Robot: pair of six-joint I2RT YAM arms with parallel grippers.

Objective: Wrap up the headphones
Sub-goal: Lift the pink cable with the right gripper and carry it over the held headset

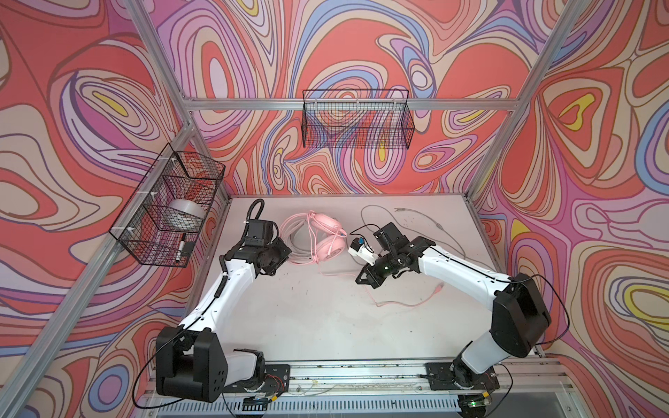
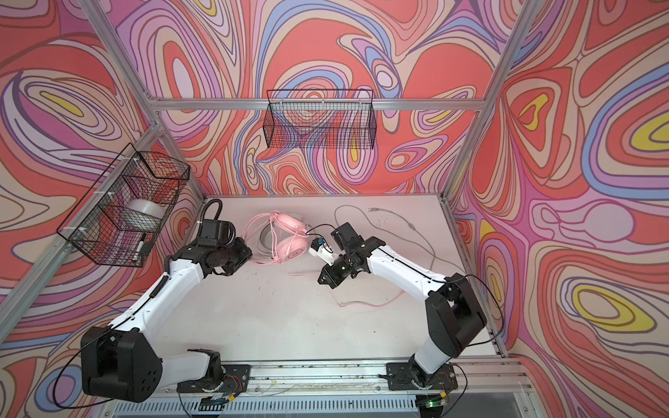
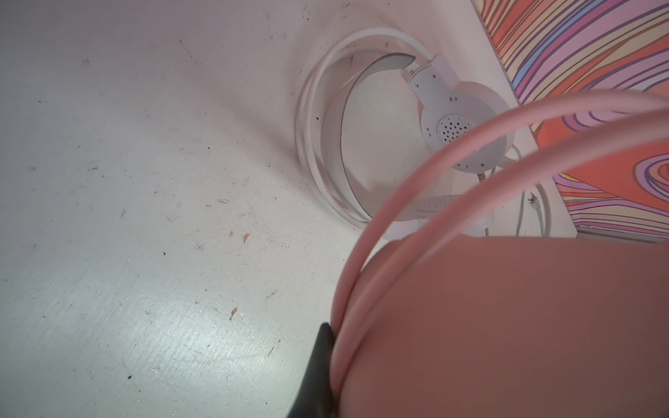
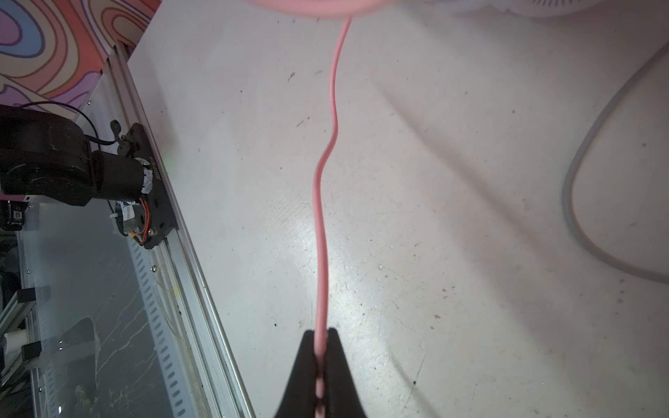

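Two robot arms reach from the near edge of a scuffed white table (image 1: 325,325) toward two headsets at the back centre. Swirling walls of red, pink, lilac and yellow enclose the table.

The pink headset (image 1: 327,235) hangs from the left gripper, one round ear cup facing up. The white headset (image 3: 459,123) lies on the table below it, on the side nearer the left arm, and its headband shows as pale loops in both top views.

The left gripper (image 1: 284,251) is clenched on the pink headset. In the left wrist view one black finger (image 3: 318,362) presses against the pink band, and the wide headband strap hides the other.

The right gripper (image 4: 320,334) pinches the pink cable (image 4: 320,217) tightly between two black fingers. The cable runs in a wavy line from the headset to the fingers, lifted off the table. In a top view the rest of it trails loose over the table near the right arm.

The grey-white cable (image 1: 445,231) wanders in loose curves across the back right of the table.

On the left wall, a black wire basket (image 1: 170,206) holds a roll of clear tape (image 1: 184,215) and a marker pen (image 1: 181,248). A second wire basket (image 1: 358,119) hangs on the back wall.

In the right wrist view an arm's black base plate (image 4: 155,202) carries white printing too small to read. The marker's label is also illegible.
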